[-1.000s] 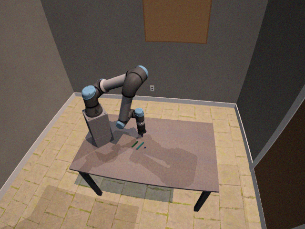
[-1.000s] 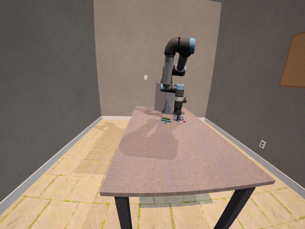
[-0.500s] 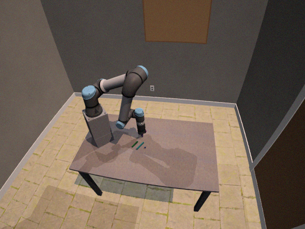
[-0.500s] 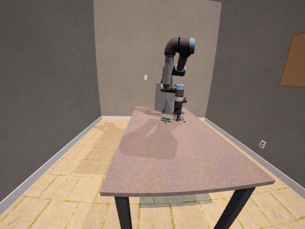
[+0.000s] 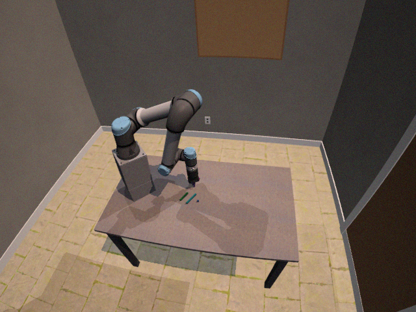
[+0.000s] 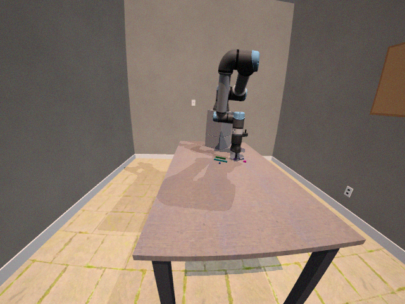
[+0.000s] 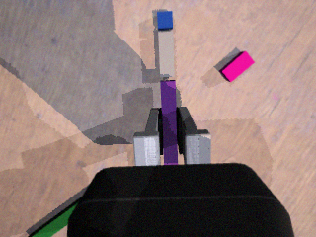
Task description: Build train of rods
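Purple and square-edged, the long purple rod (image 7: 169, 118) sits clamped between my two grey fingertip pads (image 7: 147, 149), my black two-finger gripper (image 7: 171, 148) closed narrow on it low over the brown wood-grain table (image 6: 248, 209). Seen from the wrist, it points straight ahead at the short grey rod (image 7: 166, 50), which lies flat in line with it; whether their ends touch I cannot tell. Right at the grey rod's far end sits the small blue cube-like rod (image 7: 164, 20). Off to the right of that line, apart and turned at an angle, lies the short magenta rod (image 7: 237, 66). At my lower left a dark green rod (image 7: 51, 226) pokes out from under the gripper body. From the top view, the green rod (image 5: 183, 196) and the longer turquoise rod (image 5: 191, 198) lie side by side, parallel, near the gripper (image 5: 192, 183). All rods look like plain, matte, flat-faced bars. Beyond, my arm rises from a grey box pedestal (image 5: 134, 177) on the table's corner.
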